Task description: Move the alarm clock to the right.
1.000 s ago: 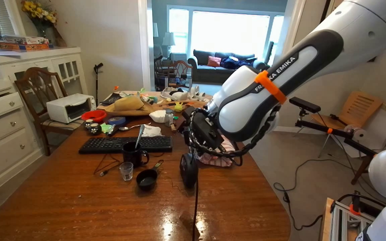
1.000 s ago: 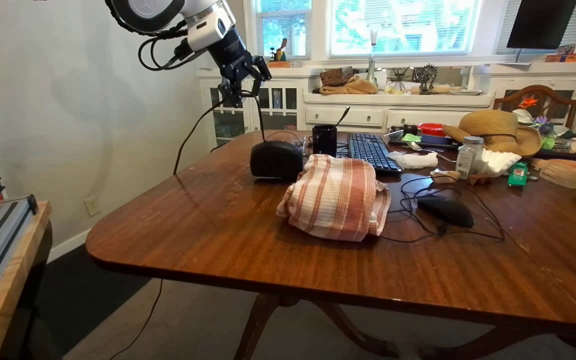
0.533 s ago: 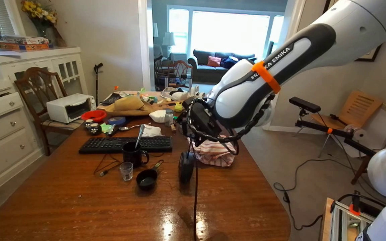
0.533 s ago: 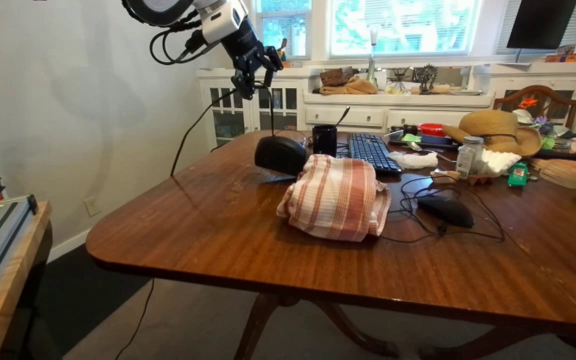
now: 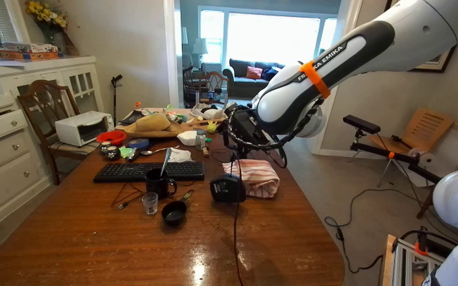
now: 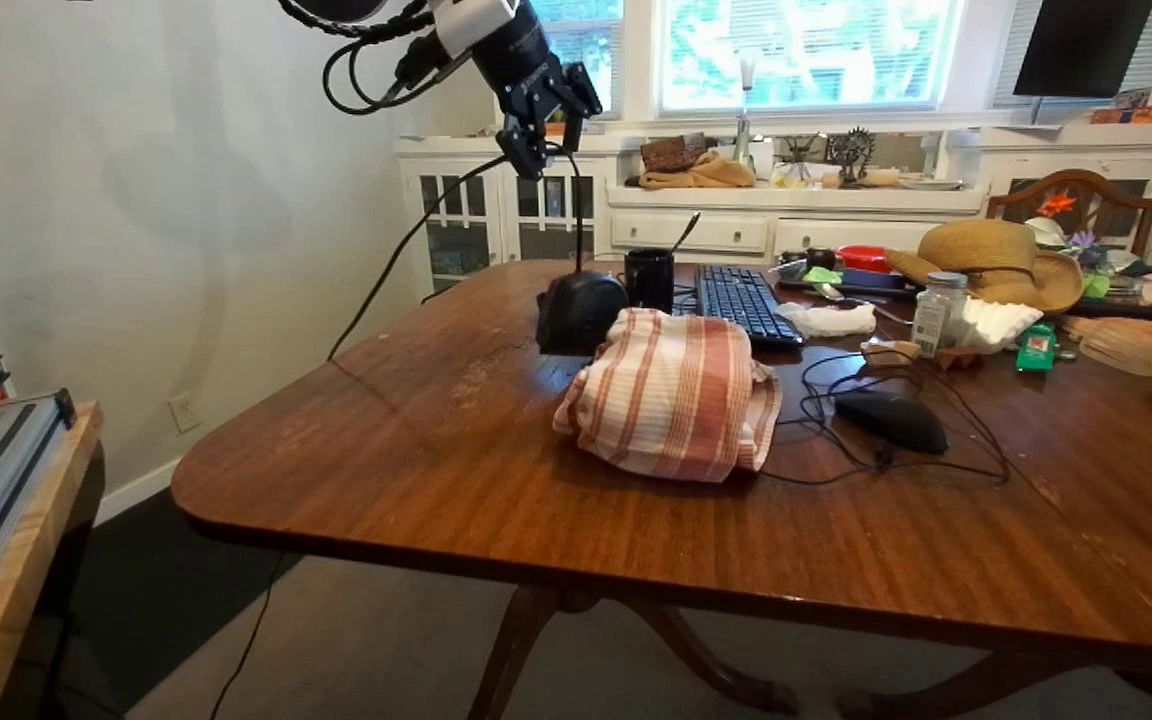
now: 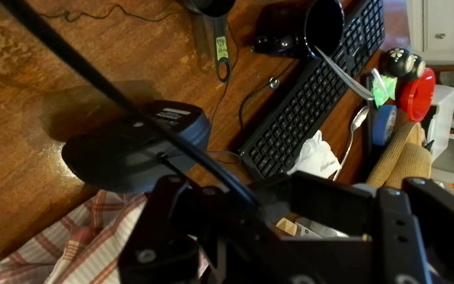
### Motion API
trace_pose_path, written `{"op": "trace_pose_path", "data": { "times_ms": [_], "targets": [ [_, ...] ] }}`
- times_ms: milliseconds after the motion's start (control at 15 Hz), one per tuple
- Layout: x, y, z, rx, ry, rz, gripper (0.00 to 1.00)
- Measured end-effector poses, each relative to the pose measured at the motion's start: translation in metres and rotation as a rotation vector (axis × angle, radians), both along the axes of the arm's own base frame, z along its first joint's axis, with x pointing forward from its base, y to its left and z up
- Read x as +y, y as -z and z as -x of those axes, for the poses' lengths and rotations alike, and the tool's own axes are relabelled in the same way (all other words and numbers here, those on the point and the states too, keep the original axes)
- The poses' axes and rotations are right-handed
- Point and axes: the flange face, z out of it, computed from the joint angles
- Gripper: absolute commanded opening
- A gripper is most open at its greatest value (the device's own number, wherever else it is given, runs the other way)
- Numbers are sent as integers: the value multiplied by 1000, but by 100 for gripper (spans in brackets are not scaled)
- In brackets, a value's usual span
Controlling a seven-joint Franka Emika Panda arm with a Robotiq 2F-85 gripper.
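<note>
The alarm clock, black and rounded, hangs from its black cord beside the striped towel in both exterior views (image 5: 226, 188) (image 6: 576, 315). It looks lifted just off the table; whether its lower edge touches the wood or the towel I cannot tell. Well above it, my gripper (image 6: 548, 145) is shut on the cord (image 6: 579, 220). From the fingers one stretch of cord drops to the clock and another trails away over the table edge. In the wrist view the clock (image 7: 120, 167) shows its labelled underside, left of the gripper (image 7: 262, 213), with the cord (image 7: 93, 75) crossing in front.
Close by the clock lie the folded striped towel (image 6: 671, 400), a black measuring cup (image 5: 174, 212), a small glass (image 5: 150, 203) and a dark mug (image 5: 157, 186) with a spoon. Beyond are the keyboard (image 5: 123, 172), a mouse (image 6: 891, 420) and a straw hat (image 6: 986, 255).
My gripper has risen and moved rightward in an exterior view, pulling the cord along. The clock has come up from the table, shifted toward the towel and mug, and turned round.
</note>
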Motion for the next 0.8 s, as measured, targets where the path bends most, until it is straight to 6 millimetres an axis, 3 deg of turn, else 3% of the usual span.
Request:
{"op": "trace_pose_path", "data": {
  "times_ms": [467,800],
  "targets": [
    [-41,-37,-20,-53,-4,44,0],
    [-68,-83,-38,-125,-1,77,0]
  ]
}}
